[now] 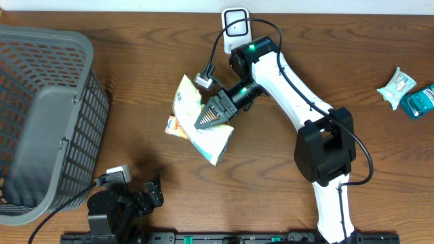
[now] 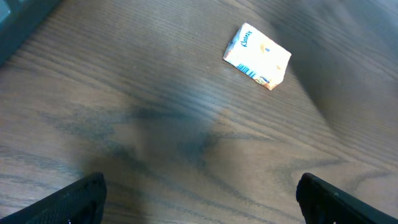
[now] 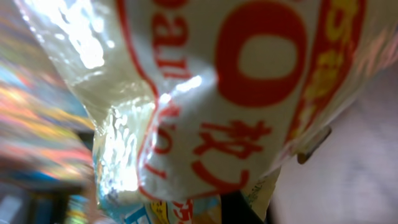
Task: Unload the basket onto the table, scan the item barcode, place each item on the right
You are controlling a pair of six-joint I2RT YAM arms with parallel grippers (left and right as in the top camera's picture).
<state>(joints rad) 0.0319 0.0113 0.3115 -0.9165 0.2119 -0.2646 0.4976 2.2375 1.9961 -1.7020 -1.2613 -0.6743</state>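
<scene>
Evidently the bag is in hand, the scan not yet made.
The right gripper (image 1: 215,114) is pinched tight on a white-and-yellow snack bag (image 1: 207,139), held near the white scanner (image 1: 235,24), on the robot's side of it and slightly left. A small tissue pack (image 2: 257,56) lies on the table farther from the scanner, partly hidden under the bag. The left gripper (image 2: 199,202) hangs spread wide and empty, well apart from the scanner. The pick-up looks complete; turning the barcode, which no view shows, toward the scanner remains.
</scene>
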